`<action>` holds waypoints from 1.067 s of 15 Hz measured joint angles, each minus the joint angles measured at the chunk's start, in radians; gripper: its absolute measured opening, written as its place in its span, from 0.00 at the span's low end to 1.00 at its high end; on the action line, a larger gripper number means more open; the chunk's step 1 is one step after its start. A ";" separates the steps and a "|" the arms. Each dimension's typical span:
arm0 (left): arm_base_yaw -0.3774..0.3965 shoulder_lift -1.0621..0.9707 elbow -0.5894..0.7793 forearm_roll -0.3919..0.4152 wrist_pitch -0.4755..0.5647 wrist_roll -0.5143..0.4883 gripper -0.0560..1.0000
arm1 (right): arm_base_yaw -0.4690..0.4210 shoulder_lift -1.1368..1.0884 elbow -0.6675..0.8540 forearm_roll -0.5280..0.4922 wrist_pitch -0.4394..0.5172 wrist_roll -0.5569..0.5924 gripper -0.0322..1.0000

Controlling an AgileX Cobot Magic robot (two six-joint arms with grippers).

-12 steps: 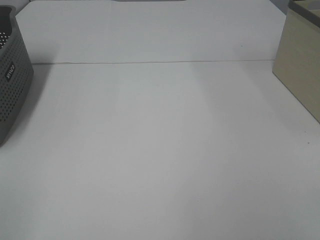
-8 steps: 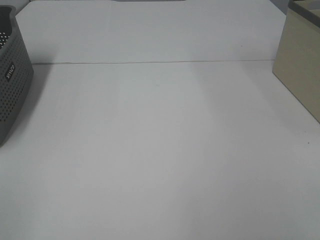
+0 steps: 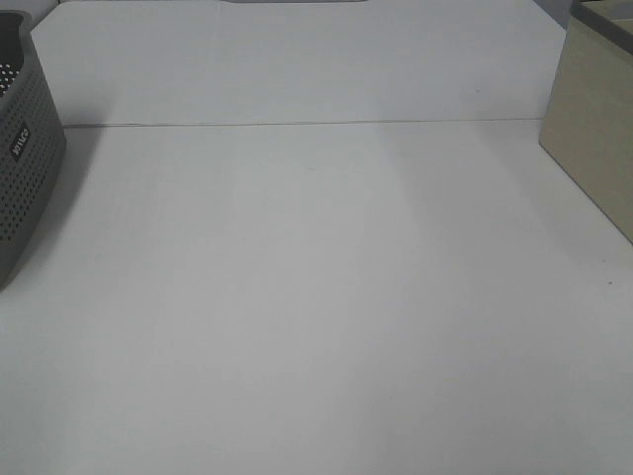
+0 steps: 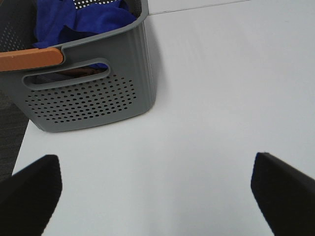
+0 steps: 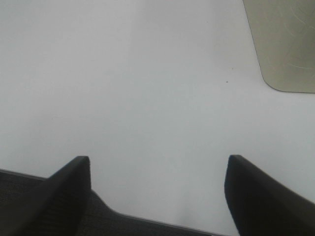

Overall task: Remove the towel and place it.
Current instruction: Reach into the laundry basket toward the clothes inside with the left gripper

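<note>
Inside the grey basket [image 4: 88, 98] lies the crumpled blue towel [image 4: 93, 17]; the left gripper [image 4: 153, 157] has jaws spread wide and the right gripper [image 5: 157, 158] has jaws partly open, both holding nothing

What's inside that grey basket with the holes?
A bunched-up blue towel lies in the basket; an orange handle sits at its rim. The towel and wall hide the bottom, so anything underneath cannot be seen.

1. Towel [image 4: 83, 19]: royal blue, plain.
2. Basket [image 4: 88, 105]: grey, walls dotted with rows of small round holes.
3. Basket handle [image 4: 29, 59]: orange.
4. Table [image 3: 316, 297]: plain white.
5. Box [image 3: 593, 129]: pale beige.
6. Left gripper [image 4: 155, 162] and right gripper [image 5: 157, 160]: black fingers.
</note>
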 joint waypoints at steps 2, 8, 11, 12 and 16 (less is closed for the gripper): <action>0.000 0.000 0.000 0.000 0.000 0.000 0.99 | 0.000 0.000 0.000 0.000 0.000 0.000 0.75; 0.000 0.000 0.000 0.000 0.000 0.000 0.99 | 0.000 0.000 0.000 0.000 0.000 0.000 0.75; 0.000 0.000 0.000 0.000 0.000 0.000 0.99 | 0.000 0.000 0.000 0.000 0.000 0.000 0.75; 0.000 0.000 0.000 0.000 0.000 0.000 0.99 | 0.000 0.000 0.000 0.000 0.000 0.000 0.75; 0.000 0.000 0.000 0.000 0.000 0.000 0.99 | 0.000 0.000 0.000 0.000 0.000 0.000 0.75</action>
